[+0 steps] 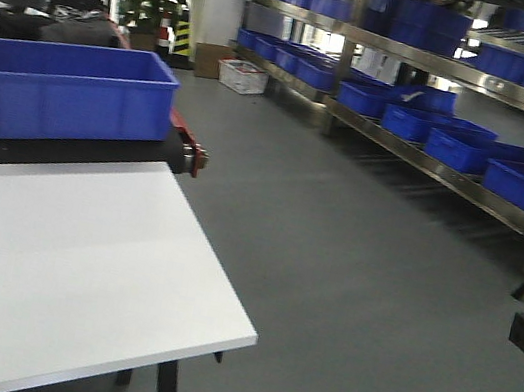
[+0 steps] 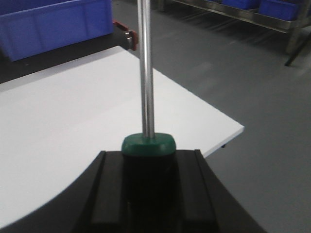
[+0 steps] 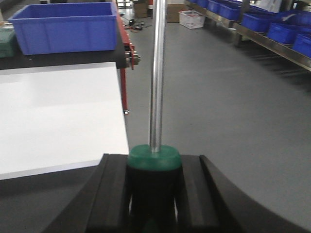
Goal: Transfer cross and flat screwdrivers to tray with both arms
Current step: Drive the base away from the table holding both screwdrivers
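Left wrist view: the left end effector (image 2: pixel 148 167) is clamped on the dark handle of the left-arm screwdriver (image 2: pixel 146 73). The green collar sits just above the fingers (image 2: pixel 111 194) and the steel shaft runs off toward 12 o'clock. Right wrist view shows the same: right end effector (image 3: pixel 154 182) closed round the right-arm screwdriver (image 3: pixel 157 73). We can't tell which is cross and which flat, as the left tip is out of frame and the right one too small to make out. The tray isn't in any view, so we can't say where either tool has to go.

Risks, as we judge them:
- Both shafts stick out well ahead of the fingers, so any swing or wrist roll sweeps a long lever.
- W/ the left tip out of shot, it could clip the blue bin (image 2: pixel 53 24) at 10–11 o'clock, or the two shafts could cross as the arms converge.
- Grip is on the handle only, so a knock on the shaft could pivot the tool.
- The right arm hangs over floor (image 3: pixel 233 121). A slip there means a drop and roll-away, not a landing on the worktop (image 2: pixel 73 111).

Room:
- Under the left arm, nothing lies on the part of the worktop we see. Its corner is at approx 3 o'clock, w/ floor beyond from 1 to 4.
- For the right arm, the worktop edge sits at 9 o'clock and there's open floor 12 thru 4.
- The shelving rack (image 3: pixel 277 46) is at 1–2 o'clock, well apart.
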Available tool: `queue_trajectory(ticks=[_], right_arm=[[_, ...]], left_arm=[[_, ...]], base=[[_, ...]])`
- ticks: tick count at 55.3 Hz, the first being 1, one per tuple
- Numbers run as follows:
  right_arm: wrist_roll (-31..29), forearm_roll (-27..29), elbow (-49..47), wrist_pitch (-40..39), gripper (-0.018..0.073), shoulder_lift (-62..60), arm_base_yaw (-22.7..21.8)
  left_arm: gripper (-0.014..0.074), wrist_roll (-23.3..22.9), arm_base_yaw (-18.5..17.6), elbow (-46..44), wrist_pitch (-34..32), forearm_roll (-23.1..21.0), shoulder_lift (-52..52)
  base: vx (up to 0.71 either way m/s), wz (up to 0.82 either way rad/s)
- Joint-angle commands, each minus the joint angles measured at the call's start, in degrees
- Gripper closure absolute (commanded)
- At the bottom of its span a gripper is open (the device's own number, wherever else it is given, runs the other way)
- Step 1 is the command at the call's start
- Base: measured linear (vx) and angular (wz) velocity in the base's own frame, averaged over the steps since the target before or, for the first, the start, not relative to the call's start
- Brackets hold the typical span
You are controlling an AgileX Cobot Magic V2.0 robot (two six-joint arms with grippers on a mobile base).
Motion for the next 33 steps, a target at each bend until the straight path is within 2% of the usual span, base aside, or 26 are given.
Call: queue_trajectory(ticks=[1, 19, 33], right_arm=[[-0.08, 0.14, -1.74, -5.2, 0.0567, -0.5, -0.3], [-0.08, 0.14, -1.74, -5.27, 0.0567, -0.5, -0.3], [-0.08, 0.14, -1.74, -5.27, 0.0567, -0.5, -0.3]], left_arm=[[0.0596, -0.19, -0.18, -1.78, -5.07, -0.89, -0.55], [0.0596, -0.19, -0.18, -1.78, -5.13, -0.89, -0.55], [0.0596, -0.19, -0.18, -1.78, -5.08, -0.89, -0.55]], base=[[-0.16, -0.68], [-0.09, -0.64], [0.07, -0.61]])
